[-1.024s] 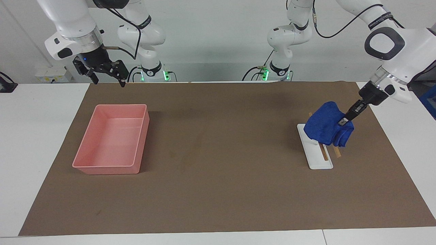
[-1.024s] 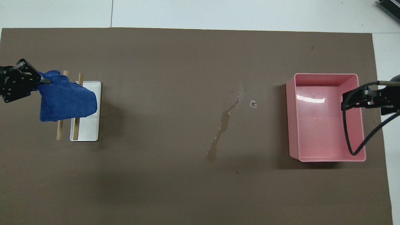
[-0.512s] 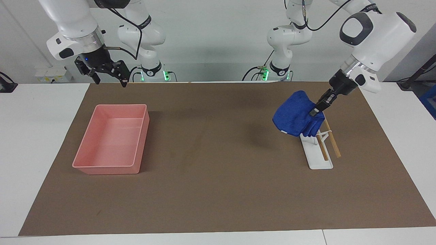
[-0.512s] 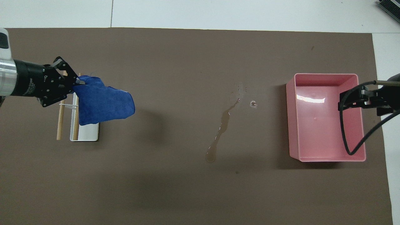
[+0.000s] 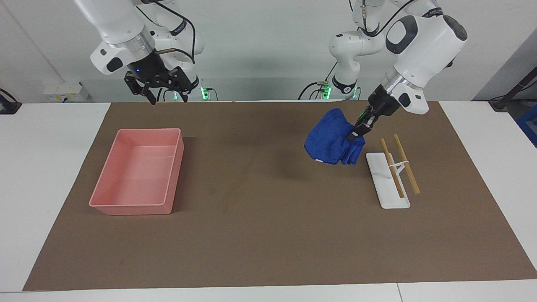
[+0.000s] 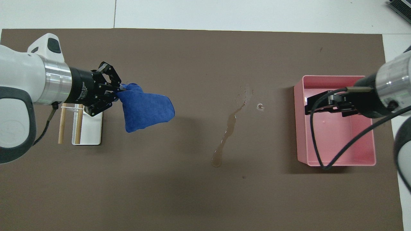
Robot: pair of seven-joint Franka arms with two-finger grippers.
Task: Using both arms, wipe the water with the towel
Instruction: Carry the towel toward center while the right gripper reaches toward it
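Observation:
My left gripper is shut on one end of the royal-blue towel and holds it in the air over the brown mat, between the white rack and the water. The towel hangs bunched from the gripper, clear of the mat. The water is a thin wet streak near the mat's middle, with small drops at its farther end. My right gripper is open and empty, raised high; from above it lies over the pink tray's inner end.
A pink tray, empty, sits toward the right arm's end of the mat. A white rack with two wooden rods stands toward the left arm's end.
My left gripper has lifted the towel off the white rack and carried it toward the mat's middle. My right gripper has also moved toward the middle, over the tray.

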